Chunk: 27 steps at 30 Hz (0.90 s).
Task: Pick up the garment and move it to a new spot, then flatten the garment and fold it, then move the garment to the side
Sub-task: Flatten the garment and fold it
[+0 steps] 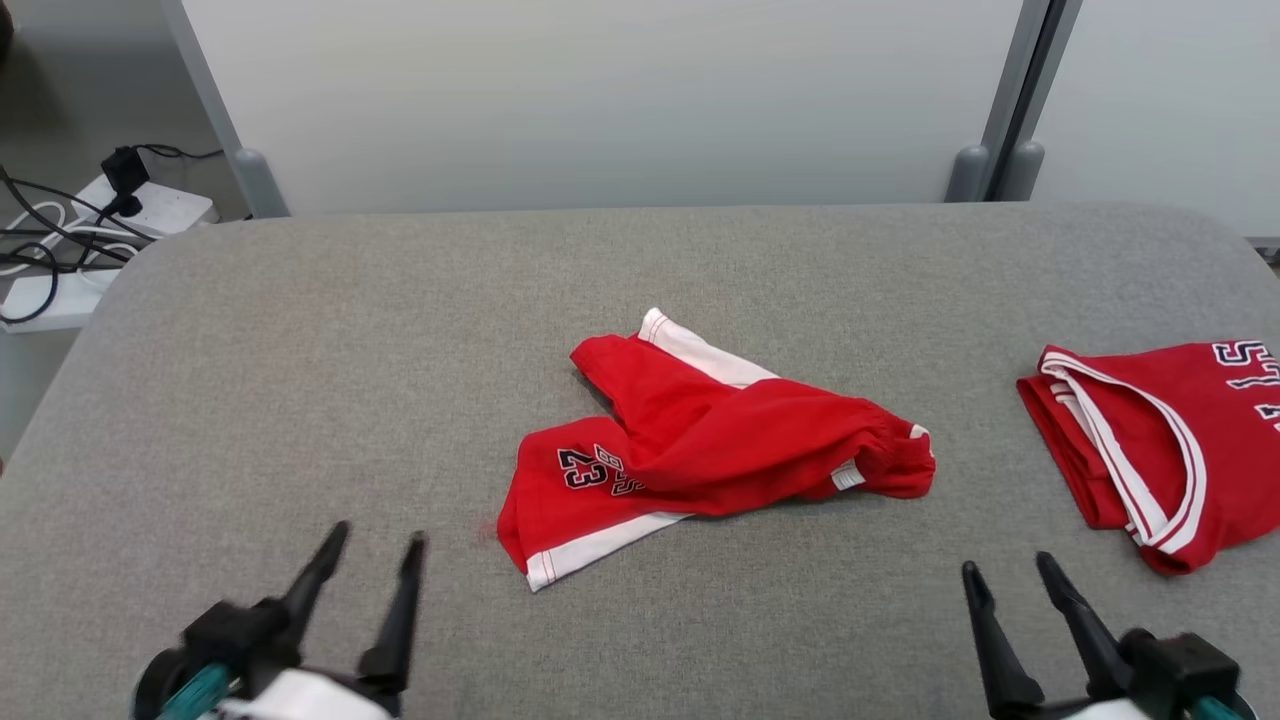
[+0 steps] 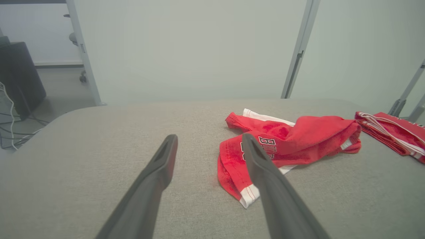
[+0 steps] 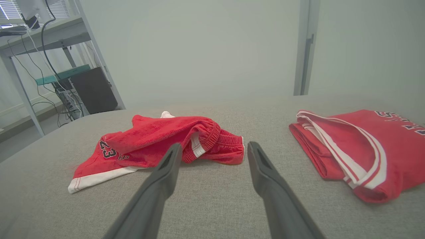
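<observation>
1. My left gripper (image 1: 380,535) and right gripper (image 1: 1006,563) hang near the front of the table (image 1: 300,350), fingers apart, empty.
2. The crumpled shorts (image 1: 700,440) lie mid-table, ahead and between them.
3. Pinching one layer only may drag or twist the bundle.
4. The folded jersey (image 1: 1150,440) lies to the right; a wide sweep could disturb it.
5. Leftward there is much free room before the rounded edge.

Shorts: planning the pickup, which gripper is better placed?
Right, probably: the shorts' waistband lies straight ahead of the open right gripper; for the left gripper it sits off to one side.
</observation>
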Motion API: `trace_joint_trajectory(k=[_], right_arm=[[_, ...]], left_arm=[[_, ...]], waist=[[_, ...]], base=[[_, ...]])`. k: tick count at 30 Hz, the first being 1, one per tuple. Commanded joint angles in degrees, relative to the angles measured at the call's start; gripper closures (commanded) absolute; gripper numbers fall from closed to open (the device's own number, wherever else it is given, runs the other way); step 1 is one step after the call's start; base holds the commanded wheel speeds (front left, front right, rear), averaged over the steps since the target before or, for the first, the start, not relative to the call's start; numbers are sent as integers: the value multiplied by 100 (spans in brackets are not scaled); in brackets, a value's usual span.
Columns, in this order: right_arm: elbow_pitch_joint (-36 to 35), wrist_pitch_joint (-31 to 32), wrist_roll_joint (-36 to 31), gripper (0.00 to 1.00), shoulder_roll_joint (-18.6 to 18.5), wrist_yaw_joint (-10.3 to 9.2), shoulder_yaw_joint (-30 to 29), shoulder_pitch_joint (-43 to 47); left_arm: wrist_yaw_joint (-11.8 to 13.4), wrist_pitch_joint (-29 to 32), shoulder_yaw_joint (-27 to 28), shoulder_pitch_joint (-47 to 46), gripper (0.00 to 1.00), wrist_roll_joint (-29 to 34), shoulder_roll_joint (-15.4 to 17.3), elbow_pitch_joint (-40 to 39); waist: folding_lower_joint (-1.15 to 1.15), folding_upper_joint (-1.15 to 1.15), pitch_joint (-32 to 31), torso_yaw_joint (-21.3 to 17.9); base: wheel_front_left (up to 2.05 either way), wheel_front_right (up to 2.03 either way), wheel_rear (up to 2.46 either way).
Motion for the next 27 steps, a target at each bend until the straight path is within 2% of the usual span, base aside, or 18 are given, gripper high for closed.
trace_joint_trajectory(k=[1, 5, 6, 14, 27], right_arm=[[41, 128, 157, 0, -194, 25, 280, -450], [569, 379, 533, 0, -382, 25, 698, -993], [699, 439, 572, 0, -430, 25, 795, -1121], [1516, 356, 1022, 0, -542, 25, 1434, -2063], [2508, -10, 1516, 0, -589, 25, 2043, -2960]], left_arm=[[-178, 173, 17, -569, 0, -77, 5, -94], [-568, 727, -534, -1037, 0, -212, -205, 349], [-602, 786, -605, -1130, 0, -238, -261, 458], [-797, 975, -913, -1815, 0, -462, -529, 1427], [-917, 865, -1389, -2369, 0, -765, -544, 2332]], waist=[[0, 0, 88, 11], [0, 0, 415, 27], [0, 0, 498, 28], [0, 0, 1094, 81], [0, 0, 1433, 97]], base=[[0, 0, 0], [0, 0, 0], [0, 0, 0], [0, 0, 0], [0, 0, 0]])
